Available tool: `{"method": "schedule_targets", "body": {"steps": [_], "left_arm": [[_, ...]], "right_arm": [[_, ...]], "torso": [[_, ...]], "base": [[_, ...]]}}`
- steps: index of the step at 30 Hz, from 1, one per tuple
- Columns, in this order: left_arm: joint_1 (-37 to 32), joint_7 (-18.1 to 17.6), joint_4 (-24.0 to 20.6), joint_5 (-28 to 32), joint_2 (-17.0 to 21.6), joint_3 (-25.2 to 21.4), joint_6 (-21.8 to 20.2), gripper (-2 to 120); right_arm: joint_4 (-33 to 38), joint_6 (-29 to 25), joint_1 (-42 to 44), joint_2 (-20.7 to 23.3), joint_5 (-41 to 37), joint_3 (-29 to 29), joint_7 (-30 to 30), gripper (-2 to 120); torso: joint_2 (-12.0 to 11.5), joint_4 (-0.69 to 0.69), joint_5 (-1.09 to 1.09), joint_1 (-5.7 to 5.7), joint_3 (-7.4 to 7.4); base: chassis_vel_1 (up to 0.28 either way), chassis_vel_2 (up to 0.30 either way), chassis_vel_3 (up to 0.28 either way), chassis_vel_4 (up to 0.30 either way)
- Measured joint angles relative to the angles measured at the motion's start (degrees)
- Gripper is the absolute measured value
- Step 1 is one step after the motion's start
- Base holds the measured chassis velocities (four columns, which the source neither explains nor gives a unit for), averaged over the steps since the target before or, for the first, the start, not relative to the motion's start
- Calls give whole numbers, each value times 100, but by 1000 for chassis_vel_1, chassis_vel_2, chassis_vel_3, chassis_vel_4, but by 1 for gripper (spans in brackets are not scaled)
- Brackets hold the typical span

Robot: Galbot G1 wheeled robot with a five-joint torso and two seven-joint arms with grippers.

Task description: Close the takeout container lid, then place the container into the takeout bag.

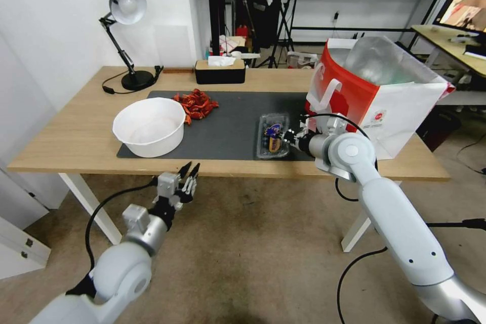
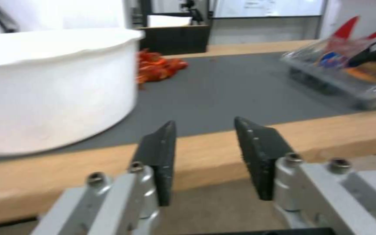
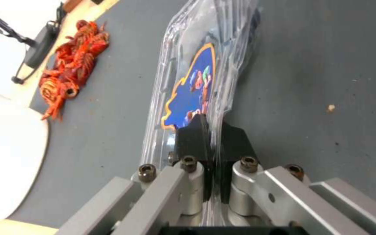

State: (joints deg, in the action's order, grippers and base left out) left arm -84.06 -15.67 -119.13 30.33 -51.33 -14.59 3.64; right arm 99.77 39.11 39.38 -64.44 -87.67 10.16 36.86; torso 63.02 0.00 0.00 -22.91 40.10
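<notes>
**Now: container edge pinched beside the bag**

Nearest, the left pincer is held off the front edge of the tabletop, its fingers apart and empty. Farther in, the takeout container is seen lying on the dark mat, its rim clamped between the closed fingers of the right pincer. Just beyond it on the right, the takeout bag is stood open-mouthed.
</notes>
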Motion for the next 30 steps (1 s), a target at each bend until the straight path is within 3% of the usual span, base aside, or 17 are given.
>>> {"method": "schedule_targets", "body": {"steps": [5,7,9,15,25,30], "left_arm": [[-432,-224,13,-310,-72,-215,266,55],[-674,-317,48,-447,-148,-325,412,69],[-704,-332,55,-458,-166,-335,425,70],[-831,-417,192,-611,-352,-445,541,96],[-941,-427,410,-863,-613,-373,738,100],[-958,-428,565,-910,-727,-323,827,100]], "right_arm": [[50,-131,34,24,-77,26,-111,0],[113,-240,101,36,-186,129,-177,0],[135,-263,122,44,-205,159,-193,0],[547,-445,286,187,-366,417,-438,0],[1326,-757,337,580,-348,731,-765,0],[1694,-1299,107,1136,69,980,-1156,0]], "torso": [[0,0,1,0,0],[0,1,2,0,0],[0,1,1,0,0],[0,0,0,0,0],[0,0,1,0,0],[1,-1,1,0,0]], "base": [[0,0,0,0],[0,0,0,0],[0,0,0,0],[0,0,0,0],[0,0,0,0],[0,0,0,0]]}}
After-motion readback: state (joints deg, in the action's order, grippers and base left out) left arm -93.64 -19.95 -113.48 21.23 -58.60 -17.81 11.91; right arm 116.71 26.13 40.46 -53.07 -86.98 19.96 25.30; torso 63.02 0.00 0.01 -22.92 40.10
